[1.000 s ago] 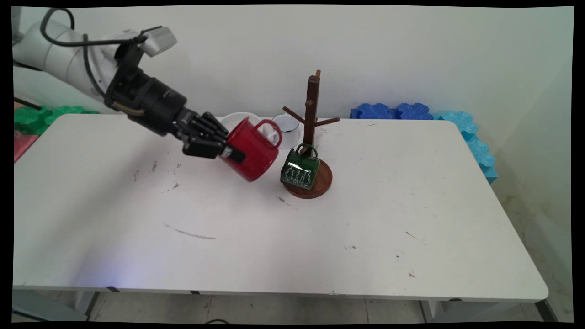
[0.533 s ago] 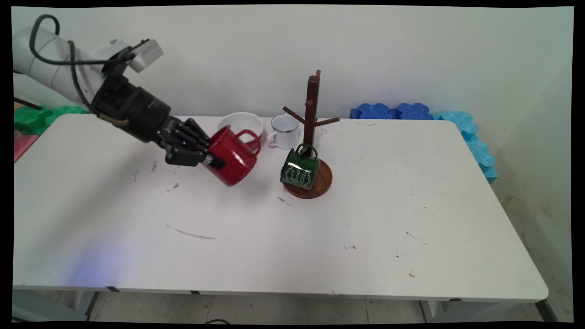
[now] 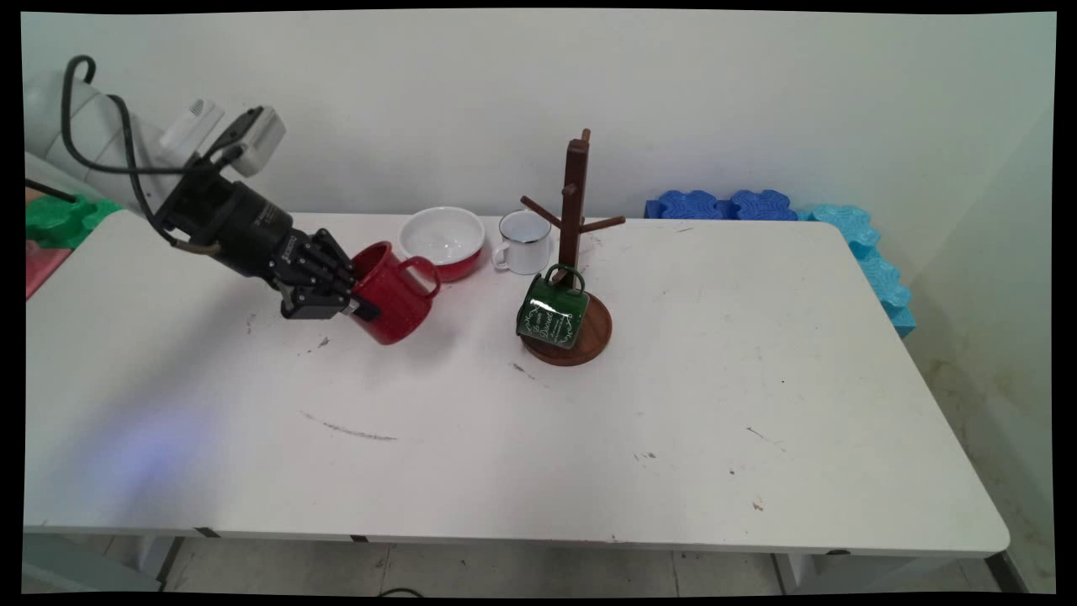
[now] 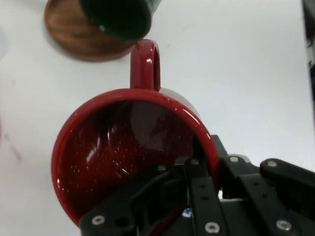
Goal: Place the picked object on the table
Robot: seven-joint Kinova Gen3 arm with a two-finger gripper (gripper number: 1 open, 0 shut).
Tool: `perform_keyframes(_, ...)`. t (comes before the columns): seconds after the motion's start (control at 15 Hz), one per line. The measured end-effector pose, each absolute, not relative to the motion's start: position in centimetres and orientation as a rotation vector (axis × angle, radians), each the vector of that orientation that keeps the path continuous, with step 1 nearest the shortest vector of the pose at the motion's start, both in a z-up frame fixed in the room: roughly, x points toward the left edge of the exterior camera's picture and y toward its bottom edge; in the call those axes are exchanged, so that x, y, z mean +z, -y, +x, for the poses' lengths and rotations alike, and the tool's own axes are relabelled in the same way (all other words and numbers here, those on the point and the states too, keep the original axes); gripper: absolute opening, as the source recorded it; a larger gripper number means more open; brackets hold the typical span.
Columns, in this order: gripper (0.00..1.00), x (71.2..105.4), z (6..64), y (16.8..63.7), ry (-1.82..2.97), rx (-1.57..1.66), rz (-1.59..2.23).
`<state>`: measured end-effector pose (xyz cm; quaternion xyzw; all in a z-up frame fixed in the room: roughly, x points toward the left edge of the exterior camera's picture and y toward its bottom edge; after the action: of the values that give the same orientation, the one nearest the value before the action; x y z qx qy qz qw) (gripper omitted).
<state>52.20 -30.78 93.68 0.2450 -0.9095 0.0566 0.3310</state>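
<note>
My gripper (image 3: 360, 305) is shut on the rim of a red speckled mug (image 3: 394, 295), one finger inside and one outside. The mug hangs tilted just above the table, its handle (image 3: 423, 276) pointing right toward the stand. In the hand view the red mug (image 4: 123, 147) fills the middle, its open mouth facing the camera and its handle (image 4: 144, 64) pointing up. To its right a green mug (image 3: 553, 312) hangs low on a wooden mug tree (image 3: 575, 210) with a round base (image 3: 594, 335). The green mug (image 4: 120, 17) and wooden base (image 4: 74, 34) show at the hand view's top.
A white bowl with a red outside (image 3: 443, 240) and a small white enamel mug (image 3: 524, 242) stand behind the red mug near the table's far edge. Blue foam pieces (image 3: 724, 204) lie at the back right, green ones (image 3: 50, 215) at the far left.
The gripper has carried the red mug leftward and slightly down, away from the mug tree, uncovering the white bowl and the white mug. The green mug and stand have not moved.
</note>
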Motion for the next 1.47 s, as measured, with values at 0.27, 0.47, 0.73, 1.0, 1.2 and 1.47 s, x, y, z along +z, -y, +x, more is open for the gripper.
perform_keyframes(0.27, 0.0, 92.5, 52.7, 30.9, 2.452, 0.215, 0.616)
perform_keyframes(0.47, 0.0, 91.6, 52.9, 31.3, 2.502, 0.263, 0.596)
perform_keyframes(0.73, 0.0, 90.4, 53.2, 32.3, 2.562, 0.328, 0.557)
perform_keyframes(1.0, 0.0, 89.4, 53.4, 33.2, 2.603, 0.372, 0.531)
perform_keyframes(1.2, 0.0, 88.7, 53.4, 33.9, 2.629, 0.397, 0.511)
perform_keyframes(1.47, 0.0, 87.6, 53.3, 34.8, 2.661, 0.423, 0.487)
